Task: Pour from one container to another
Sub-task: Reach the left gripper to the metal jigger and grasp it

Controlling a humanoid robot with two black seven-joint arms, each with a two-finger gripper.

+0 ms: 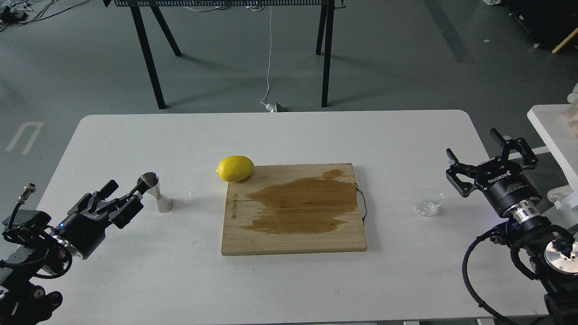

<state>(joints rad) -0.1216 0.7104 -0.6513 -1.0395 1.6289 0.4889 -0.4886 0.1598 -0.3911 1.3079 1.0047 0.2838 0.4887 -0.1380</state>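
Table (280,135): white, rounded corners, fills centre and lower frame.
Cutting board (293,234): wood, centre of frame, lying flat; large dark wet-looking stain across its middle and upper right.
Lemon (235,168): yellow, at board's upper-left corner, touching the board edge, partly on the table.
Jigger (156,192): steel, hourglass shape, upright on table, left of centre; well apart from board, left of it.
Glass cup (430,202): clear, low, upright on table, right of frame, between board and R arm; contents can't be told.
Left gripper (123,195): lower left of frame, fingers pointing toward jigger; upper fingertip just beside jigger's rim, contact not clear. Spread vs pressed: spread.
Right gripper (492,160): right of frame, fingers spread wide, holding nothing; near glass cup, to its upper right, not touching.
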